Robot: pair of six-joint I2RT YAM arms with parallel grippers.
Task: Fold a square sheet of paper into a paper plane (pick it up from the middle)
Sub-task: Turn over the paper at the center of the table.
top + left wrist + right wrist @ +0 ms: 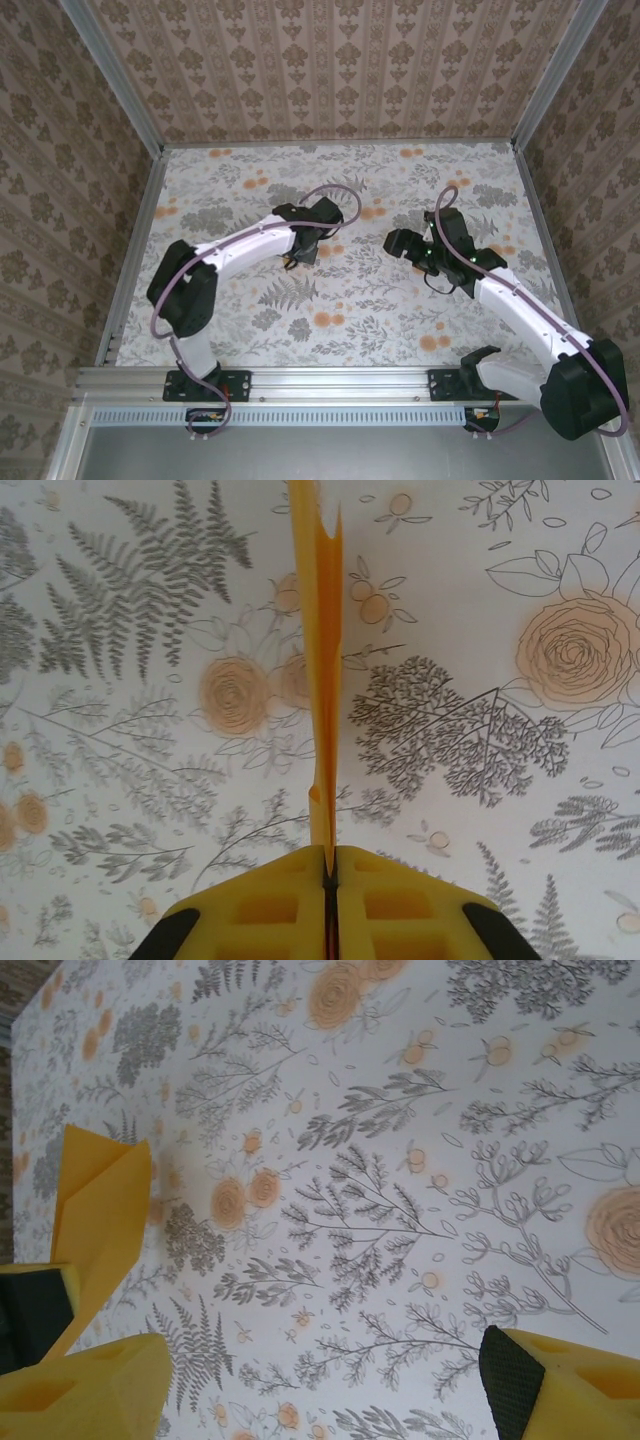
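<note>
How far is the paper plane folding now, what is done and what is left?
Done: the paper is folded into layers with a pointed flap. In hand: the left claw is shut on it; the right claw is open beside it. Left: no slim dart shape yet, so more folds probably remain.

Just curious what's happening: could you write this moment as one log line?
left tool: shut on folded orange paper | right tool: open, holding nothing

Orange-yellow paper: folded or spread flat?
Folded. The left wrist view shows the paper edge-on, layers pressed together in the shut left pincer; the right wrist view shows a creased, overlapping flap.
</note>
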